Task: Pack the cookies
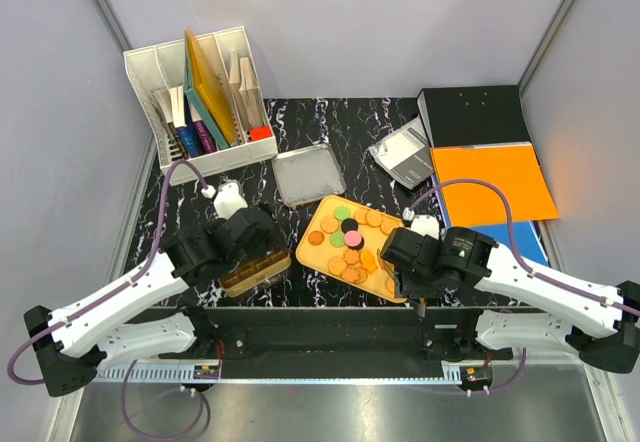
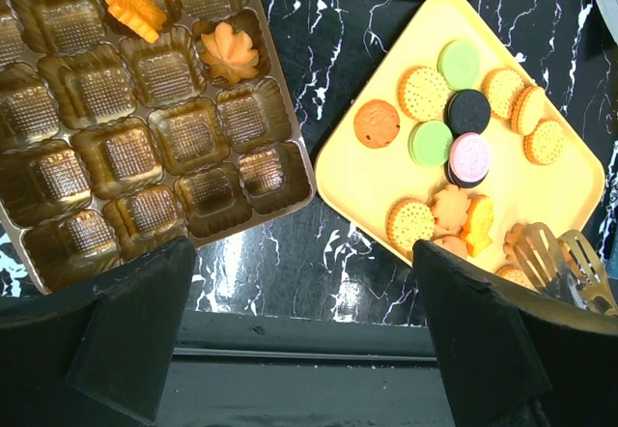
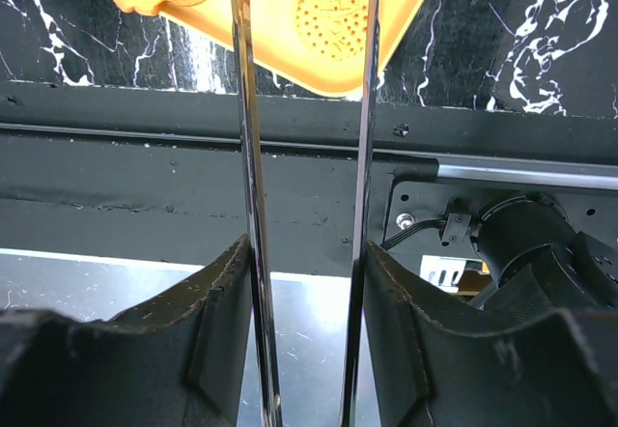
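Wide-open left gripper [image 2: 304,297] over brown tray [image 2: 145,147]; right gripper [image 3: 304,311] pinches tongs [image 3: 249,156], cookies [image 2: 425,94] at its 12 o'clock.

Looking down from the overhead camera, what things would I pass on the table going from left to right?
White desk organizer → brown sectioned box → metal lid → yellow tray holding the cookies → orange folder.

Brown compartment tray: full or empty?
Nearly empty. Left wrist view: the compartment tray holds only an orange cookie and a leaf-shaped cookie; other visible cells are bare. Part of it is out of frame.
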Robot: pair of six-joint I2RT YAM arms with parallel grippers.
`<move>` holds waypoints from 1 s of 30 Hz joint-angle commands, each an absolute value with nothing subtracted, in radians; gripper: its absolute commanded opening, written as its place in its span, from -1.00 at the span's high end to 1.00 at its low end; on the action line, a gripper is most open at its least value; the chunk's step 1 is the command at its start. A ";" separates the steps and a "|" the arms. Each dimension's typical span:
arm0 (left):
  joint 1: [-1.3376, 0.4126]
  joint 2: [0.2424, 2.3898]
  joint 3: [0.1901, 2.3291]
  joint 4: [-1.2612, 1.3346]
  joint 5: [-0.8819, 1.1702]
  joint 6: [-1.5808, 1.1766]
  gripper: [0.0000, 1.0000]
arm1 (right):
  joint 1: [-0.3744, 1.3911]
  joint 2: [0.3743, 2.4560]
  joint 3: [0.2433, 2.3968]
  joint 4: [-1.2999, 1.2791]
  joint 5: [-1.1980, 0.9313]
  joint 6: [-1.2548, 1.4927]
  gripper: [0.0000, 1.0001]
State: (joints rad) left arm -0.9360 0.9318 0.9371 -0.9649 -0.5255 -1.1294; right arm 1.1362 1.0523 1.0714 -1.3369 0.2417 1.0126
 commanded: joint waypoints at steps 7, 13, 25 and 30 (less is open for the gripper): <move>-0.933 0.933 0.925 -0.911 -0.502 -1.111 -0.98 | 1.143 1.046 0.970 -1.467 0.239 1.058 -0.05; -0.931 0.914 0.914 -0.913 -0.502 -1.114 -0.98 | 1.144 1.034 0.925 -1.419 0.233 1.062 -0.03; -0.933 0.907 0.916 -0.917 -0.503 -1.114 -0.98 | 1.144 1.075 0.982 -1.368 0.221 1.029 0.18; -0.933 0.899 0.914 -0.920 -0.505 -1.115 -0.98 | 1.143 1.078 1.040 -1.394 0.259 1.032 0.34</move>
